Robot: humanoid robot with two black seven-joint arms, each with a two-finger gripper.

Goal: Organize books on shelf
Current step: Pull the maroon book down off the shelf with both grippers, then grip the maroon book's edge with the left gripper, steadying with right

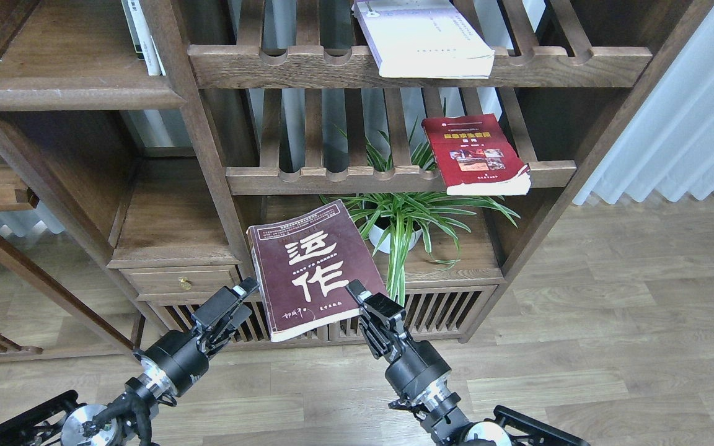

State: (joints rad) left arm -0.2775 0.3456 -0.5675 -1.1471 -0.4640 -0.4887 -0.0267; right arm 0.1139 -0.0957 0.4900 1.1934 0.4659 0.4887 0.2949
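Head view: maroon book [313,269] held up to the left of the plant [403,217], left gripper [246,291] open just off its left edge and right gripper [357,292] touching its lower right corner (grip state unclear); red book [478,155] above the plant.

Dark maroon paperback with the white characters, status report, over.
Left gripper and right gripper flank the dark maroon paperback, held up off the shelf. Green spider plant behind it to the right.
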